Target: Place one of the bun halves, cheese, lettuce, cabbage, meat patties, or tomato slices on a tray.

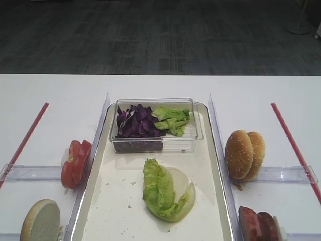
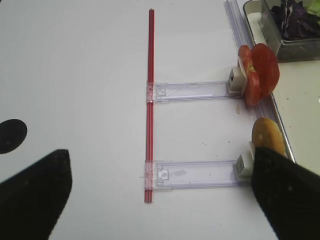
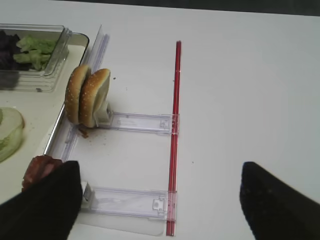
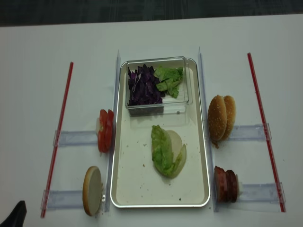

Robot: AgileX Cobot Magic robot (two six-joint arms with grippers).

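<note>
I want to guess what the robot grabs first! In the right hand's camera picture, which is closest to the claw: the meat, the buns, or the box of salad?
1. The meat patties, right beside the open right claw, at its left finger.
2. The buns, standing further up on the left.
3. The salad box, far away in the top left corner, on the tray.

no readable text, labels or numbers anywhere in view
</note>
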